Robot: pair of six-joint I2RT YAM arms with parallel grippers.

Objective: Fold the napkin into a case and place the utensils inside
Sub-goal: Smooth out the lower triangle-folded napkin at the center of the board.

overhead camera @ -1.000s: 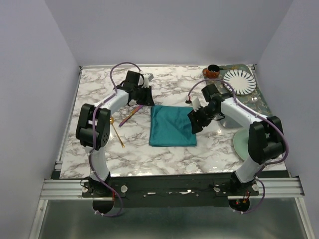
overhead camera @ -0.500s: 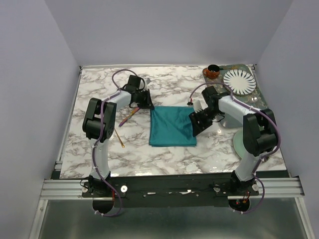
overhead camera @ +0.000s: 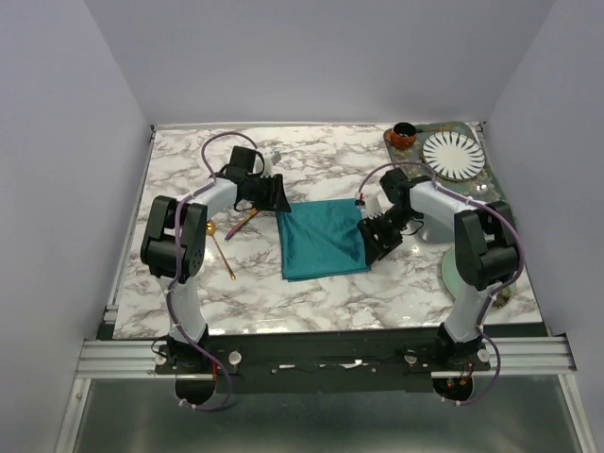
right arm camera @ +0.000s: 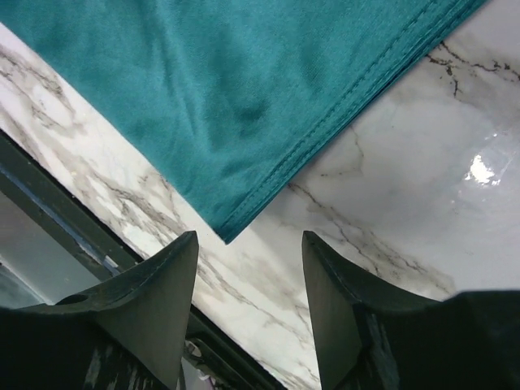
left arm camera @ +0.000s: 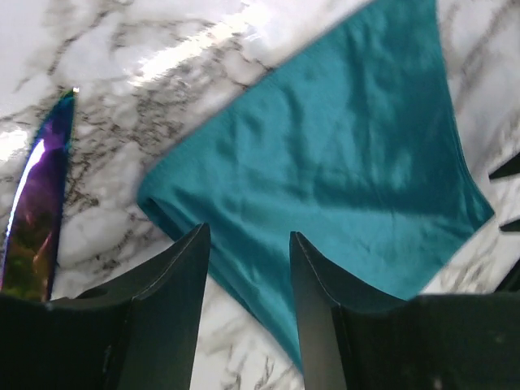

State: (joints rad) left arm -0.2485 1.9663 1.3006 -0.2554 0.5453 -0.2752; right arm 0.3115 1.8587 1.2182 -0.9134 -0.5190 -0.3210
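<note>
The teal napkin (overhead camera: pixel 321 241) lies folded into a rectangle in the middle of the marble table. My left gripper (overhead camera: pixel 276 196) is open at the napkin's far left corner. In the left wrist view the napkin (left arm camera: pixel 341 154) has its edge between the open jaws of the left gripper (left arm camera: pixel 248 236). My right gripper (overhead camera: pixel 379 237) is open at the napkin's right edge. In the right wrist view a napkin (right arm camera: pixel 227 89) corner sits just ahead of the right gripper (right arm camera: pixel 250 240). The purple utensil (overhead camera: pixel 245 219) (left arm camera: pixel 36 211) and the gold spoon (overhead camera: pixel 223 253) lie left of the napkin.
A striped plate (overhead camera: pixel 452 156) and a brown cup (overhead camera: pixel 403 135) sit on a dark mat (overhead camera: pixel 493 196) at the back right. A pale green saucer (overhead camera: pixel 457 276) lies by the right arm. The table's front rail (overhead camera: pixel 321 354) runs along the near edge.
The left gripper has come down onto the napkin's far left corner. The right gripper has slid a little nearer along the right edge. The napkin's left side has shifted slightly left.
</note>
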